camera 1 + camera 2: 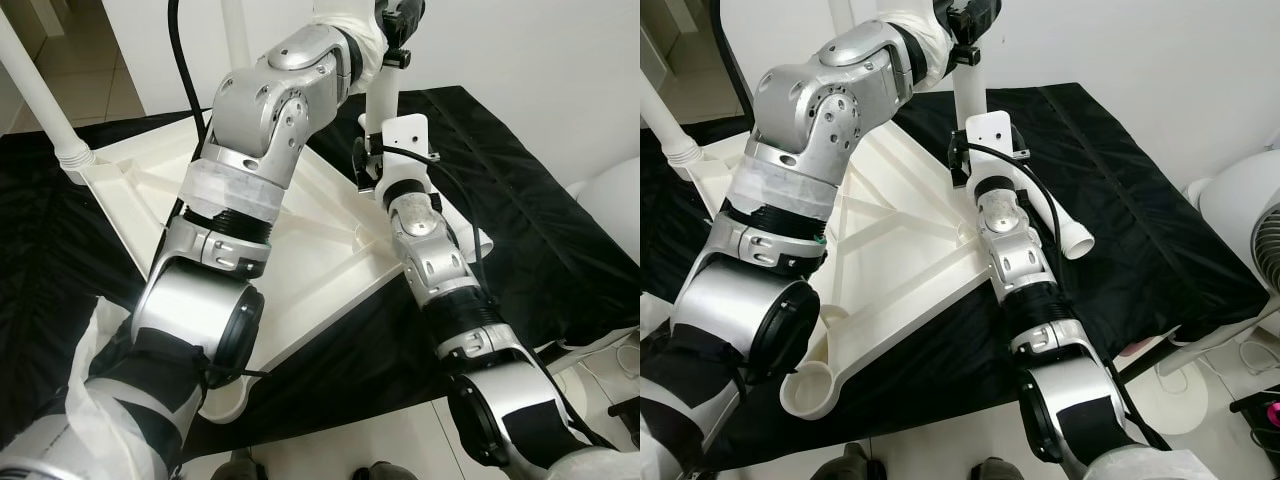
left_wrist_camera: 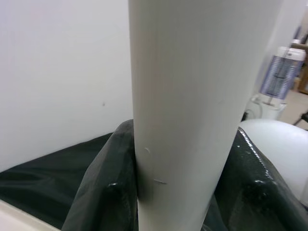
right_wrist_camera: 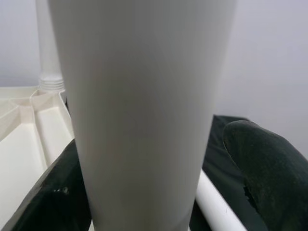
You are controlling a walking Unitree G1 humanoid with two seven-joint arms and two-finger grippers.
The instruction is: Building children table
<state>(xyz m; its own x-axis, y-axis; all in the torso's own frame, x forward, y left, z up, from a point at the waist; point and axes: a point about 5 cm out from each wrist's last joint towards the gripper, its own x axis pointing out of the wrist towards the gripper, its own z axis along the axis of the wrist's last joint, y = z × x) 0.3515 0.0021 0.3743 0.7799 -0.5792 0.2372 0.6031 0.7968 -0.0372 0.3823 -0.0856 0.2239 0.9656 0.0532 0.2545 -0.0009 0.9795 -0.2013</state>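
We see both grippers on one upright white table leg [image 1: 970,95], which stands at the right corner of the upturned white tabletop [image 1: 890,250] on the black cloth [image 1: 1140,210]. Left gripper [image 2: 178,202]: fingers [image 2: 96,192] pressed to either side of the leg, clamped high up. Right gripper [image 3: 139,207], lower down: one finger [image 3: 57,202] lies against the leg, the other [image 3: 264,163] stands slightly off it; we cannot tell if it grips. A second leg [image 1: 40,95] is fitted at the left corner. A loose leg [image 1: 1060,225] lies on the cloth just beside the right forearm. A white fan [image 1: 1250,220] stands at the right.
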